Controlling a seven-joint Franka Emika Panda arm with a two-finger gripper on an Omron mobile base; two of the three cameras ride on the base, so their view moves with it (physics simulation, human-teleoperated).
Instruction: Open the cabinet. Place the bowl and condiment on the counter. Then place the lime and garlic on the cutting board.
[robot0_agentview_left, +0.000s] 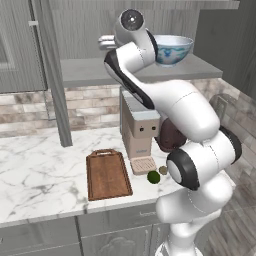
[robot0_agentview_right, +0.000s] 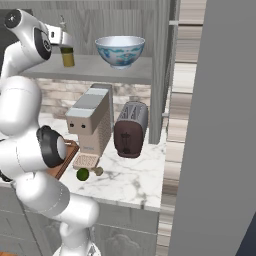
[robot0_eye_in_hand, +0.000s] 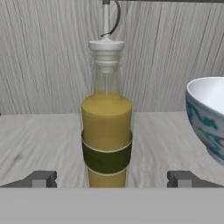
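Observation:
The cabinet stands open, its door (robot0_agentview_right: 215, 125) swung out at the right. On its grey shelf (robot0_agentview_left: 90, 70) stand the condiment (robot0_eye_in_hand: 106, 135) and, to its right, the blue-and-white bowl (robot0_eye_in_hand: 208, 113). My gripper (robot0_eye_in_hand: 111, 180) is open at shelf height. The bottle sits centred between the two fingertips (robot0_eye_in_hand: 41, 179), which stand wide apart and do not touch it. From the right base view my gripper (robot0_agentview_right: 66, 41) hides the neck of the condiment (robot0_agentview_right: 67, 56), beside the bowl (robot0_agentview_right: 120, 51). Below, on the counter (robot0_agentview_left: 35, 170), lie the cutting board (robot0_agentview_left: 107, 175), the lime (robot0_agentview_left: 153, 176) and the garlic (robot0_agentview_left: 163, 170).
A beige coffee machine (robot0_agentview_left: 140, 132) and a dark toaster (robot0_agentview_right: 131, 129) stand on the counter under the shelf. The other cabinet door (robot0_agentview_left: 52, 75) shows edge-on at the left of the shelf. A brick backsplash runs behind the counter.

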